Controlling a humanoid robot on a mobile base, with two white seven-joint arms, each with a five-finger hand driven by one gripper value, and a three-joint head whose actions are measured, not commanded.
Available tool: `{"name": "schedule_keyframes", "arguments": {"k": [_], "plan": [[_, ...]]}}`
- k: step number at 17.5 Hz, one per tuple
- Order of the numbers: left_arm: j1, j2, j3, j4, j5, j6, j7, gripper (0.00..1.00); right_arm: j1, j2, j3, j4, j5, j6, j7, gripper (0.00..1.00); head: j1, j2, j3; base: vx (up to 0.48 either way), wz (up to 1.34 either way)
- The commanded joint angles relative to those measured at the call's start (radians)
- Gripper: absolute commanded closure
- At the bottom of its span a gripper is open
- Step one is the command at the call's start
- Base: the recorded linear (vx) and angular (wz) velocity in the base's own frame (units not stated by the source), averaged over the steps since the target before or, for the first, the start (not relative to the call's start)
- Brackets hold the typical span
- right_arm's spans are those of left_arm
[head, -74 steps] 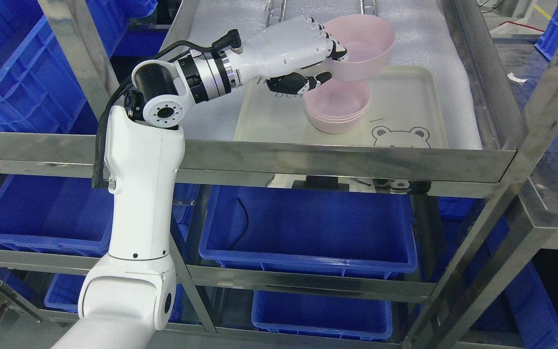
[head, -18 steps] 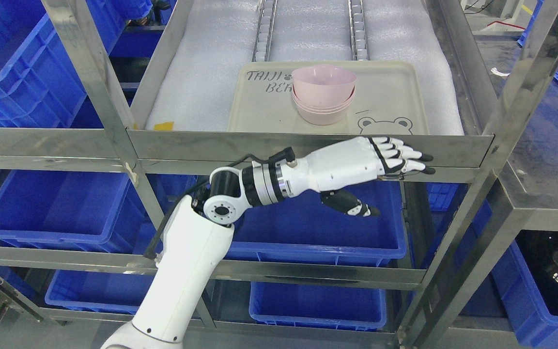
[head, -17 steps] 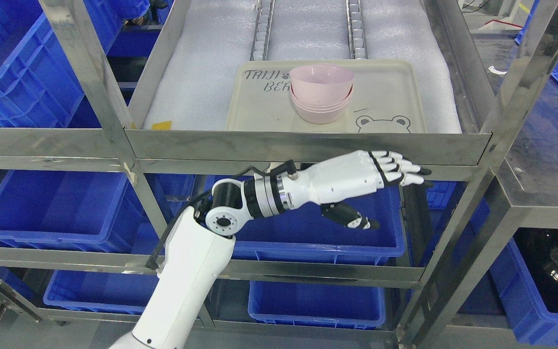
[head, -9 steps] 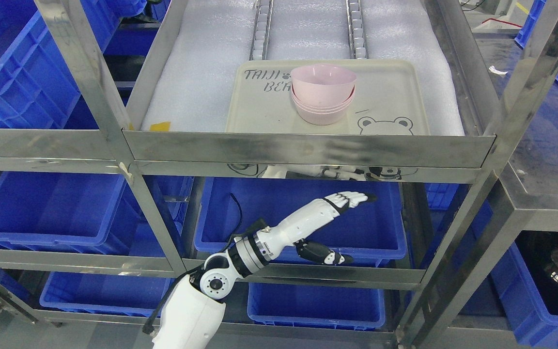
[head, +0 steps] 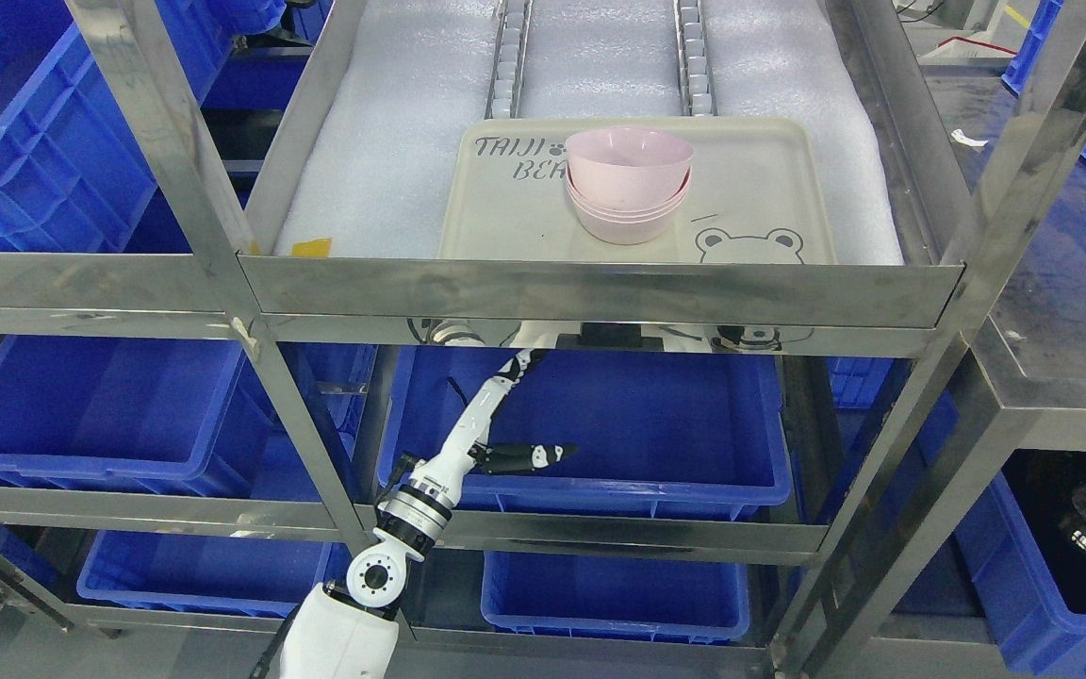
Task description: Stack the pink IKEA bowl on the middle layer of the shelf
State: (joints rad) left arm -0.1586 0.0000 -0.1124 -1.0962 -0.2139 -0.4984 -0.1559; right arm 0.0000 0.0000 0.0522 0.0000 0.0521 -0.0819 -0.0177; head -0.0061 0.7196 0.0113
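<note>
A stack of pink bowls (head: 628,184) stands upright on a cream tray (head: 515,222) with a bear print, on the shelf layer lined with white foam. My left hand (head: 535,411) hangs well below that layer, in front of a blue bin. It is seen edge-on, its fingers (head: 513,366) stretched up and its thumb out to the right. The hand is open and holds nothing. Its arm rises from the bottom edge, left of the middle. The right arm does not show.
A steel front rail (head: 600,292) and slanted steel posts (head: 175,170) frame the shelf. Blue bins (head: 656,424) fill the lower layers and both sides. A small yellow tag (head: 310,247) lies on the foam, and two roller rails (head: 510,57) run to the back.
The bowl my left hand held above the stack now sits on it. The hand has let go, dropped below the shelf rail and swung left, turning edge-on. The camera has shifted slightly.
</note>
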Motion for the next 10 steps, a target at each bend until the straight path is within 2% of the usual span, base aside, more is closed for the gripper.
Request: {"name": "schedule_keyframes", "arguments": {"k": [1,4,10], "plan": [[0.027,0.017,0.079,-0.057,0.100,0.139,0.058,0.01,0.005,-0.017,0.000,-0.017,0.000,0.001,-0.001,0.00,0.0000,0.000,0.000,0.000,0.00],[0.082,0.017,0.021,-0.242,0.212,0.279,0.053,0.00,0.005,-0.017,0.000,-0.017,0.000,0.001,-0.001,0.00,0.0000,0.000,0.000,0.000,0.00],[0.109,0.017,-0.035,-0.303,0.252,0.258,0.050,0.00,0.005,-0.017,0.000,-0.017,0.000,0.001,-0.001,0.00,0.0000,0.000,0.000,0.000,0.00]]}}
